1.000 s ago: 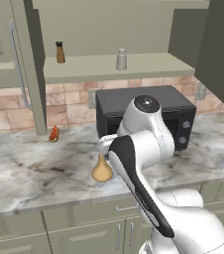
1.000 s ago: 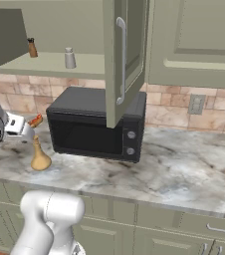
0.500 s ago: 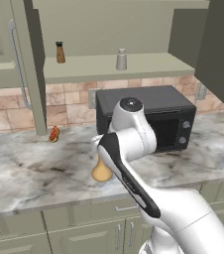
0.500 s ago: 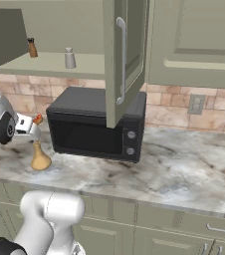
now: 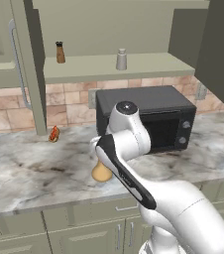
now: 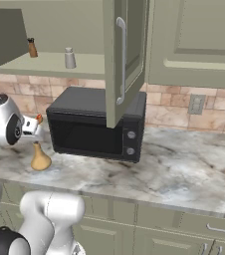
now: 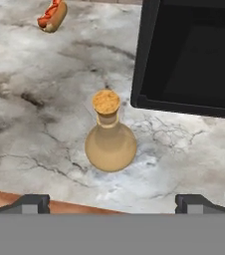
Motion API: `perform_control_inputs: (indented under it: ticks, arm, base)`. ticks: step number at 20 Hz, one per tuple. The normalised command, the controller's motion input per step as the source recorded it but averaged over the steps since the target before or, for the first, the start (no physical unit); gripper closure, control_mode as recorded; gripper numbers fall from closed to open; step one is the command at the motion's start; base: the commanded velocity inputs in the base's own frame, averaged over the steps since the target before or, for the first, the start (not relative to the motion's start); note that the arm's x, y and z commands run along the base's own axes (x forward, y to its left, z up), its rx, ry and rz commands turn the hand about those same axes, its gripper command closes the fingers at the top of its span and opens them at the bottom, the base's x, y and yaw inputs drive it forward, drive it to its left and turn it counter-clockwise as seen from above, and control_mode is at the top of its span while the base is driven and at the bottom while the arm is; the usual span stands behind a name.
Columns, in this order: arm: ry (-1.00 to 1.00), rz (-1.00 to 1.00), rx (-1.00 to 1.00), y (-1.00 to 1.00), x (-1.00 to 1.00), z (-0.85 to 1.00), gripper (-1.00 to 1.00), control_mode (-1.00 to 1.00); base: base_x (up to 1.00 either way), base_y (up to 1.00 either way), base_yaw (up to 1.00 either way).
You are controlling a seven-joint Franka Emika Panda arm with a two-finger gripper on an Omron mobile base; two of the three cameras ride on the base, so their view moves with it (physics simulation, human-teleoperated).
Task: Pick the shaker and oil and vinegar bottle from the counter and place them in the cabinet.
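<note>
Left base view: arm [image 5: 134,163] hides only the top of oil and vinegar bottle [image 5: 102,172].

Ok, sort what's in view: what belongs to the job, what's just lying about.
Job: grey shaker already on the cabinet shelf; tan bottle on the counter, below the open tool.

Lying about: brown shaker on the shelf; microwave; small red item on the counter.
</note>
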Motion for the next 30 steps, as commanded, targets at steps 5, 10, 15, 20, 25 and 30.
perform_control_inputs:
  ticks: [5,10,15,20,25,30]
  arm:
    - [-0.01,0.0,0.0,0.0,0.24,-0.14,-1.0,-1.0]
    - [0.0,0.01,0.0,0.04,0.26,-0.05,-1.0,-1.0]
    - [0.0,0.0,0.02,0.1,0.2,-0.23,-1.0,-1.0]
    - [0.01,0.0,0.0,0.15,0.2,-0.34,-1.0,-1.0]
    - [0.0,0.0,0.0,0.07,0.22,-0.24,-1.0,-1.0]
    - [0.0,0.01,0.0,0.01,0.22,-0.22,-1.0,-1.0]
  base:
    - [0.0,0.0,0.0]
    - [0.0,0.0,0.0]
    - [0.0,0.0,0.0]
    - [0.0,0.0,0.0]
    - [0.0,0.0,0.0]
    - [0.0,0.0,0.0]
